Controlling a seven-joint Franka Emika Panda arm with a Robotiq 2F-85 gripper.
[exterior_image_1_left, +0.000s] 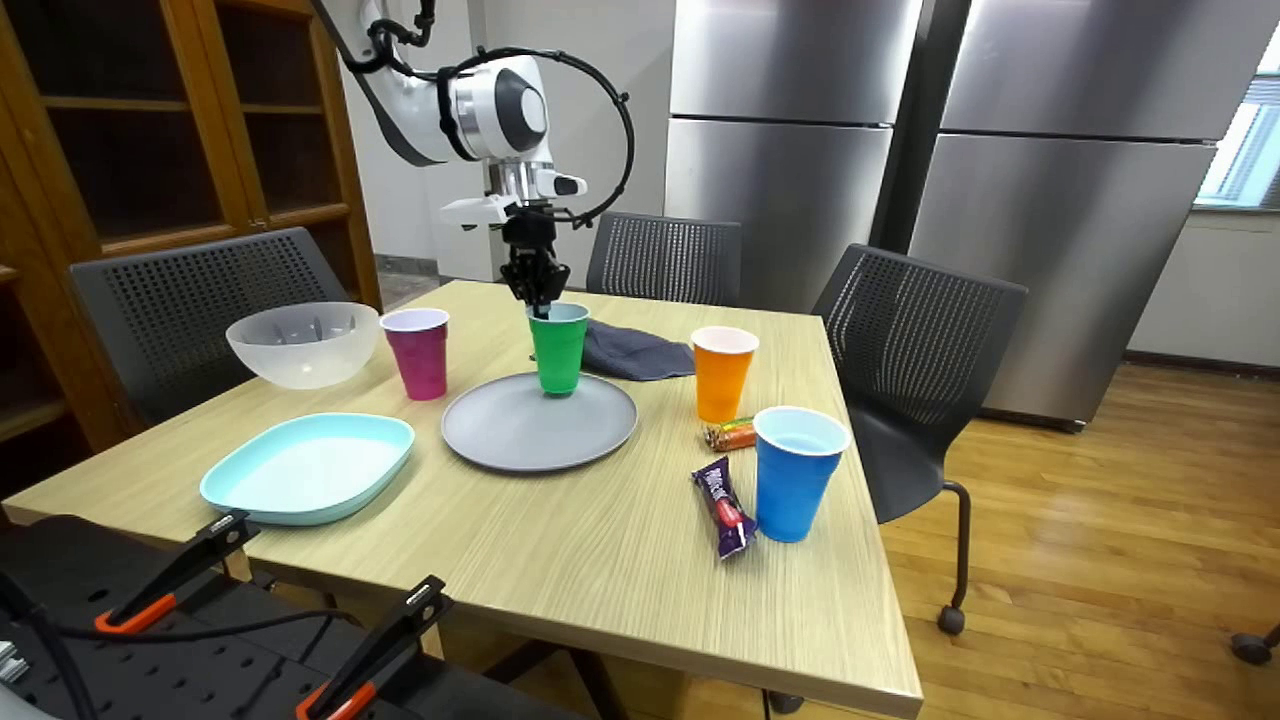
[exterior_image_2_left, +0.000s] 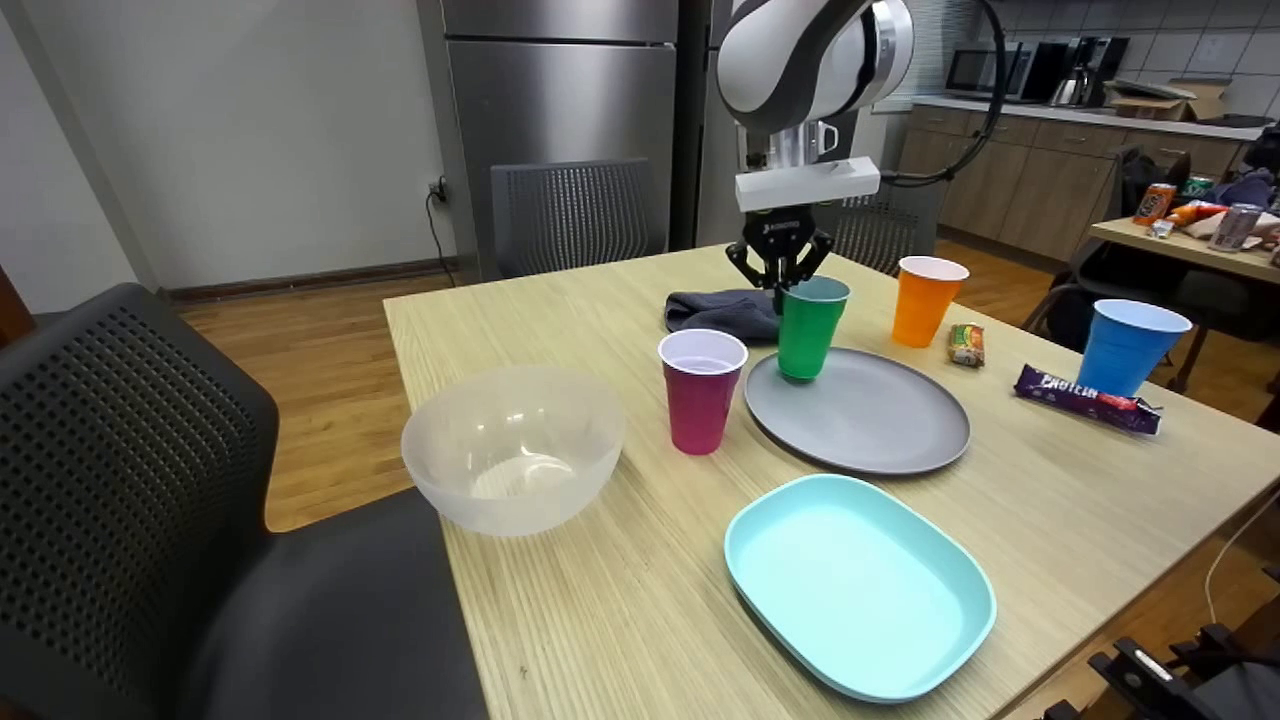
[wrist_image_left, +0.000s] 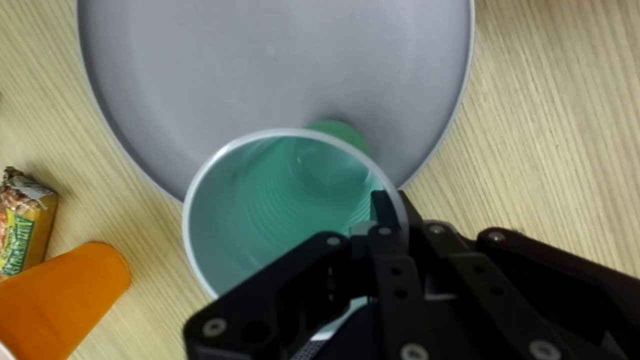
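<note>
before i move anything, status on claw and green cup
Claw shut on green cup at rim. Cup over gray plate, contact unclear. Possible obstacles: magenta cup, orange cup nearby.

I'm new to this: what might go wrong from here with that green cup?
The hand pinches the green cup at just one side of its rim, so the cup might twist or slip. Its base shows over the grey plate, toward the edge; I can't tell whether it rests flat there, so it could tip if released. The magenta cup stands close by, and a sideways swing might knock it over.
</note>
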